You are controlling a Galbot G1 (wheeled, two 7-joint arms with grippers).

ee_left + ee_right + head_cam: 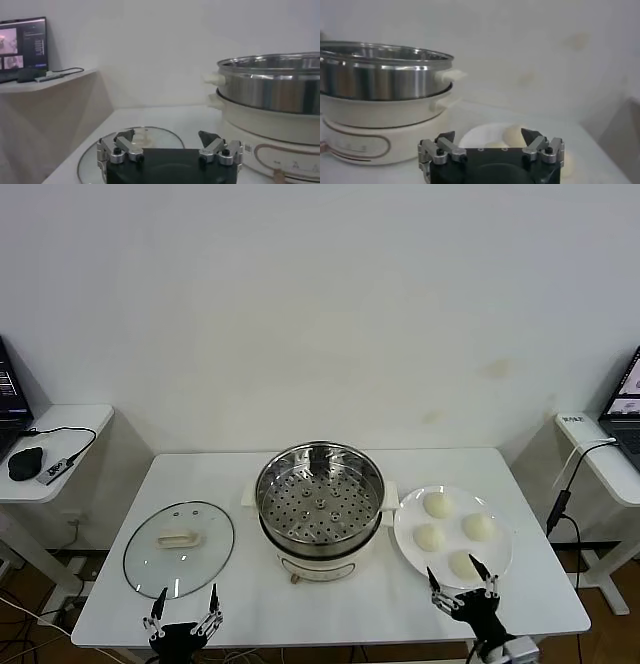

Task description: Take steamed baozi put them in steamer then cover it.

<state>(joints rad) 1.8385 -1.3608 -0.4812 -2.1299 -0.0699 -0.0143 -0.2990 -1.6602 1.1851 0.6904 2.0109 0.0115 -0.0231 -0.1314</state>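
At the near left edge of the white table [220,484], the left gripper [183,602] hovers with its fingers spread apart and nothing between them, pointing toward the cover [179,547], which lies flat on the table just ahead of it, its cream handle up. In the middle stands the steamer [320,509], lidless, its perforated tray bare, on a cream base with side handles. Just to the right of it, a white plate [410,529] carries the four steamed baozi [437,504], clustered close together. The right gripper [463,581] hovers at the near rim of that plate, fingers released and wide, just short of the nearest bun and holding nothing. Behind the table is a plain pale wall [320,304]; a side desk [55,449] on the far left holds a laptop and a mouse, and another on the far right holds a laptop with trailing cables.
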